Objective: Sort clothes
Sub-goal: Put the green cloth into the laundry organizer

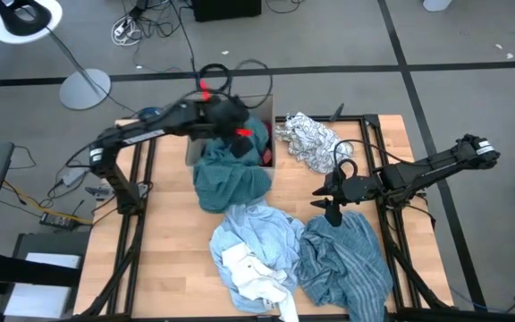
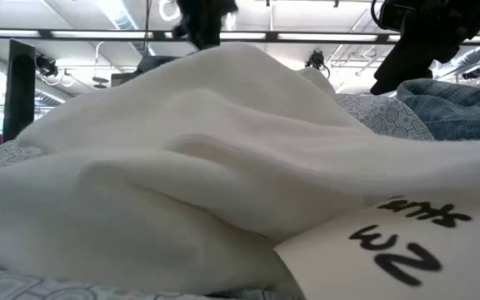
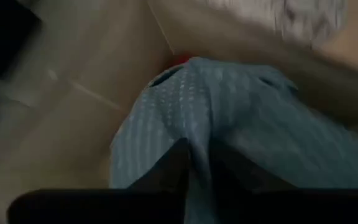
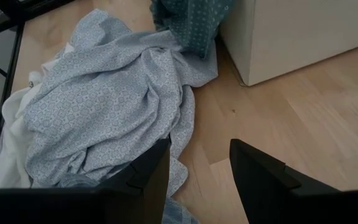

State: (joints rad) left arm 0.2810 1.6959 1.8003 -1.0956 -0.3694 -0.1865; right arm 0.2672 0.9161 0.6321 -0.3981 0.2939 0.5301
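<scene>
High view: the left gripper (image 1: 240,125) reaches over the cardboard box (image 1: 266,107), pinching the teal garment (image 1: 229,179), which drapes from the box down onto the table (image 1: 173,241). The right gripper (image 1: 333,206) hangs just beside the grey-blue striped garment (image 1: 347,259), near the patterned white garment (image 1: 309,140).

Low view: a white garment (image 2: 207,167) fills the picture; a tag (image 2: 407,242) on it shows upside-down black writing, unreadable.

Left wrist view: fingers (image 3: 173,168) are clamped on teal cloth.

Right wrist view: fingers (image 4: 253,165) are spread, holding nothing, near the light blue garment (image 4: 110,106) beside the box.
</scene>
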